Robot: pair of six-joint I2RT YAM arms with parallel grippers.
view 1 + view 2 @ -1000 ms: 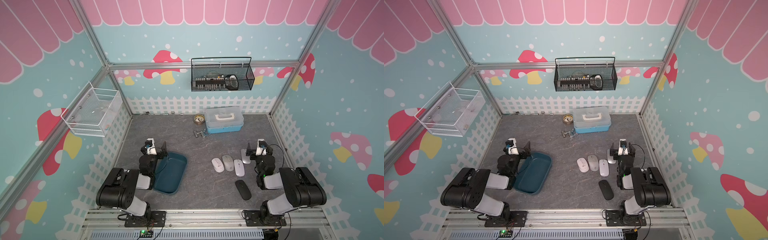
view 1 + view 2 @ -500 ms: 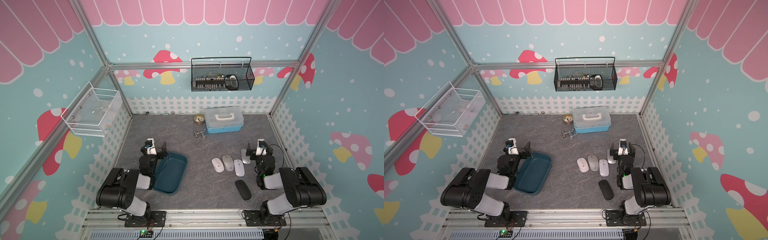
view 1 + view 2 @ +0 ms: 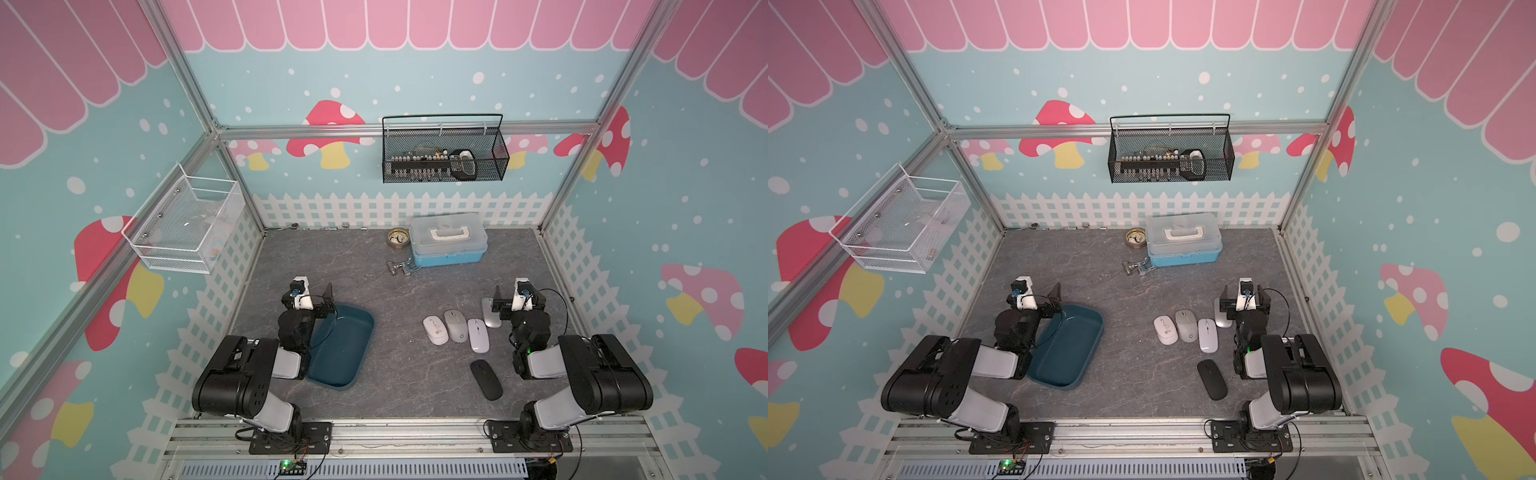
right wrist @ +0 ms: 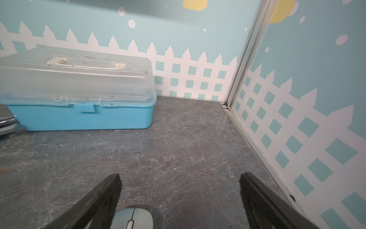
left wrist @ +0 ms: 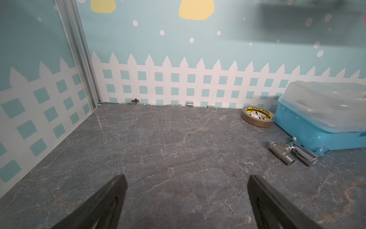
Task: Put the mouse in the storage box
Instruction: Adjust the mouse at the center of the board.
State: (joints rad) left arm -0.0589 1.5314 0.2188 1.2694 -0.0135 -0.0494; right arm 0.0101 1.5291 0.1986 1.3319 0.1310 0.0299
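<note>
The right end effector is spread wide and holds nothing. The silver mouse lies on the desk directly under it, between the fingers but closer to one. Three pale mice lie in a row just beside this end effector, and a black mouse lies nearer the desk's front edge. The left end effector is also spread and empty, poised over a corner of the bare storage box, well apart from the right one.

The mouse is probably light and rigid, with a smooth domed shell that may slip. The surest hold looks to be across its narrow flanks, low down.

The right wrist view cuts off all but the mouse's wheel end, and the left wrist view shows nothing of the storage box.
</note>
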